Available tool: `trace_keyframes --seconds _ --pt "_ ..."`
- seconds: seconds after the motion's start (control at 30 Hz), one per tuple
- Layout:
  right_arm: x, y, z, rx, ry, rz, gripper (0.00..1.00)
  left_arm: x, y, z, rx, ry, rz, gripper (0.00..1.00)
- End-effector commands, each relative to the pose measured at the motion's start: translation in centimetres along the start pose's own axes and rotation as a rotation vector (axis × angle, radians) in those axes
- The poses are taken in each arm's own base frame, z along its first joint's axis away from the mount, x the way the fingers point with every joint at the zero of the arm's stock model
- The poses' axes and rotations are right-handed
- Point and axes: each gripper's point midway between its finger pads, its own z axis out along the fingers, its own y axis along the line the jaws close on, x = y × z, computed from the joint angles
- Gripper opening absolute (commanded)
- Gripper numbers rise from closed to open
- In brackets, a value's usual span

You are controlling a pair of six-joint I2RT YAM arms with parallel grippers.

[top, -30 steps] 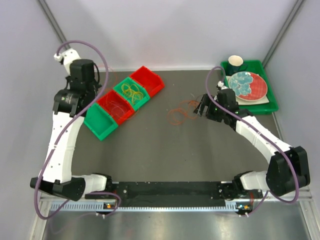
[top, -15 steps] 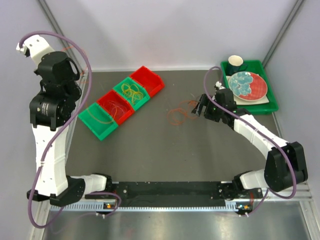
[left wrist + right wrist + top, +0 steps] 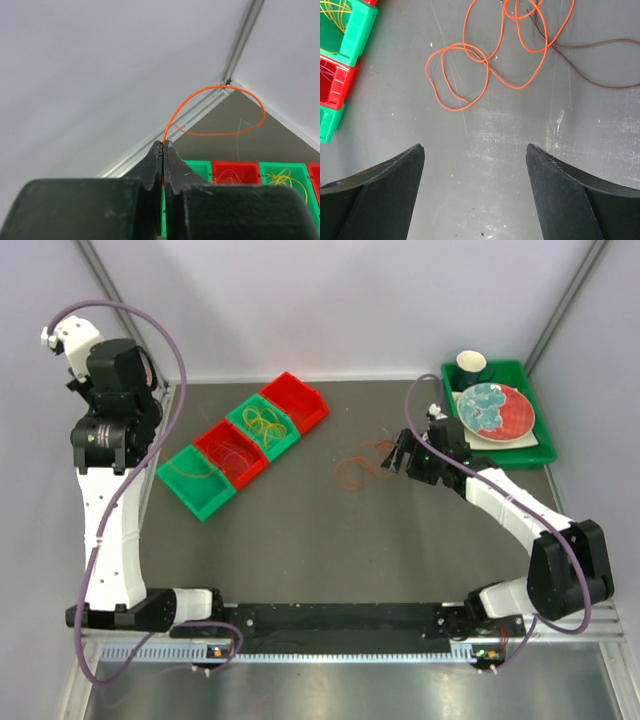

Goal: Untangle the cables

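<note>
My left gripper (image 3: 164, 145) is shut on a thin orange cable (image 3: 225, 86) that loops up from the fingertips. In the top view this gripper (image 3: 150, 390) is raised high at the far left, above and left of the bins. An orange cable tangle (image 3: 360, 468) with a dark brown cable lies on the table at centre right. My right gripper (image 3: 400, 455) is open and empty just right of it. In the right wrist view the orange loops (image 3: 487, 70) and the brown cable (image 3: 590, 82) lie ahead of the open gripper (image 3: 474, 147).
A diagonal row of bins stands at the left: green (image 3: 197, 478), red (image 3: 232, 452), green with yellow cables (image 3: 262, 425), red (image 3: 295, 402). A green tray (image 3: 540, 452) with a plate and a cup stands at the far right. Walls close in the back and sides.
My left arm has swung up and to the left, away from over the bins, with the orange cable in its jaws. The right arm has barely moved.
</note>
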Motion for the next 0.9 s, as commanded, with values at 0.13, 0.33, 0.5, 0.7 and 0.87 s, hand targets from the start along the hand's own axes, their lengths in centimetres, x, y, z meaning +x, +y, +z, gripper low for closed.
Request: trace_keyframes --seconds 0.13,0.33,0.5,0.7,0.87 --pt "-1.0 2.1 0.6 -0.064 -0.035 -0.014 0.82 -1.8 2.8 0.5 -0.056 -0.055 -0.091 0.00" --pt "-0.4 2.4 1.3 -0.070 -0.019 -0.008 0.81 0.0 3.1 0.9 -0.071 -0.024 -0.075 0.00" --pt "0.3 2.5 1.8 -0.077 -0.009 -0.005 0.81 5.9 -0.6 3.4 0.016 0.102 -0.058 0.00" --pt "0.9 1.9 1.9 -0.063 -0.004 -0.001 0.81 12.0 -4.0 5.8 0.076 0.212 -0.078 0.00" --pt "1.3 1.4 2.0 -0.053 0.003 0.002 0.81 17.5 -3.8 7.0 0.039 0.288 -0.075 0.00"
